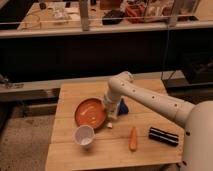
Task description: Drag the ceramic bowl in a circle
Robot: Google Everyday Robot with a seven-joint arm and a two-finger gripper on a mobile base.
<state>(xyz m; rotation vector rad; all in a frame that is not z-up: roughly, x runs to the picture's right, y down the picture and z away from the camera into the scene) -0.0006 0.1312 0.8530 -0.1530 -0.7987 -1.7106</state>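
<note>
At the right rim of the shallow orange-red ceramic bowl (90, 112) sat the tool (111, 119), its grip impossible to tell; circling well probably meant steady contact, skirting the small white cup (84, 135).

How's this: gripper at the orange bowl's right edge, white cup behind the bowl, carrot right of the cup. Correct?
No: the camera view shows the white cup in front of the ceramic bowl. The gripper is at the bowl's right edge; the carrot lies right of the cup.

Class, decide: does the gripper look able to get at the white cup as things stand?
Probably no: the gripper sits shut at the rim of the ceramic bowl, though the white cup stands close by, nothing above it.
</note>
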